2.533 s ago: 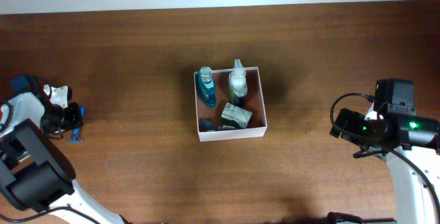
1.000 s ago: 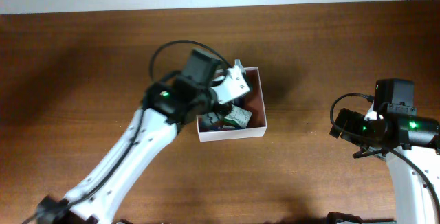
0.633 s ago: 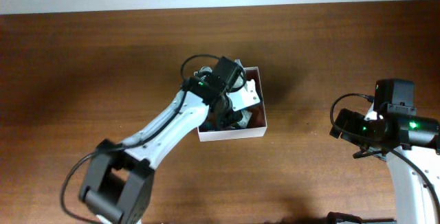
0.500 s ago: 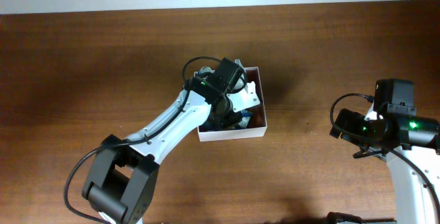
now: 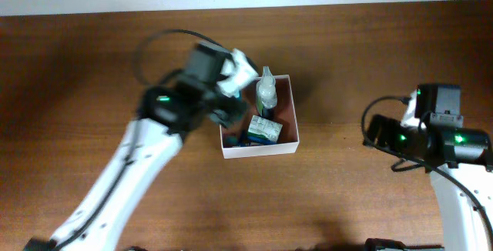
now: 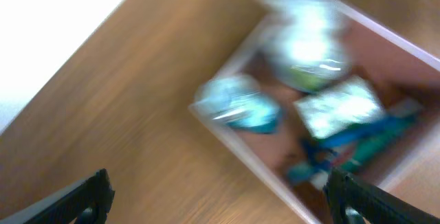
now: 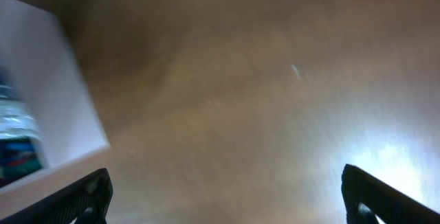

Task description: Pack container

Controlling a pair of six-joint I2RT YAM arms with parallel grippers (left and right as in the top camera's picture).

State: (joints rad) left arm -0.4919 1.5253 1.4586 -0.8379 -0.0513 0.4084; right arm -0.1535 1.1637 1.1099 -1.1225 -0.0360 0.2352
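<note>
The left gripper (image 6: 220, 196) hangs over the left wall of the container (image 5: 262, 149), fingers spread wide with nothing between them. The container sits mid-table (image 5: 115, 35), a little toward the far edge, and holds a blue bottle (image 6: 240, 107), a clear bottle (image 5: 266, 89), a pale packet (image 5: 264, 130) and a blurred blue toothbrush-like item (image 6: 357, 138). No loose toiletry shows on the wood, so packing looks all but finished. Near the right edge, the right gripper (image 7: 227, 196) is likewise spread and empty.

One container (image 5: 260, 149) is counted. In it are seen one blue bottle (image 6: 240, 106), one clear bottle (image 5: 266, 92) and one packet (image 5: 265, 130). The blurred blue-green sticks (image 6: 354, 141) cannot be counted.
</note>
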